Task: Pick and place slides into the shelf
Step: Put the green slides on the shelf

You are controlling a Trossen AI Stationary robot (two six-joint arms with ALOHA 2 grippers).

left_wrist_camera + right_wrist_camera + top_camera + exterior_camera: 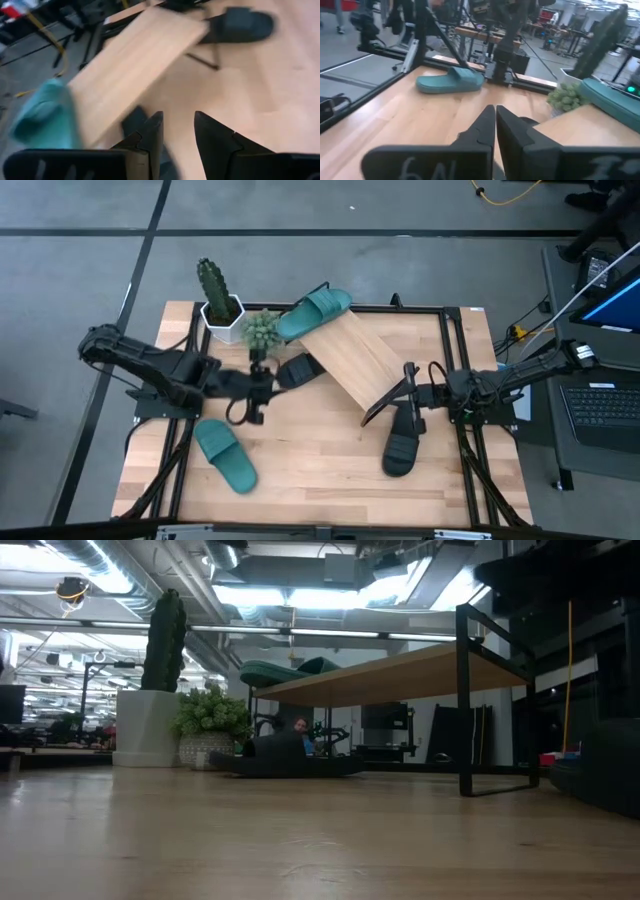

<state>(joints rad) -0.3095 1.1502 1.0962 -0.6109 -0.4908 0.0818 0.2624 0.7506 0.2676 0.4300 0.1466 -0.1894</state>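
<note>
At centre frame in the high view, your shelf (352, 360) sits slanted with one teal slide (314, 311) already lodged at its upper end. Your left gripper (262, 386) passes, fingers spread, high above a black slide (296, 369) tucked against the shelf. Your right gripper (411, 396), fingers pressed together, waits above the other black slide (402, 441). A second teal slide (226, 453) lies lower left.

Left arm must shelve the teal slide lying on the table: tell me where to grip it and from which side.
Probably by its broad strap, from above: the teal slide lies flat, sole-down, and the strap arches up off the footbed.
</note>
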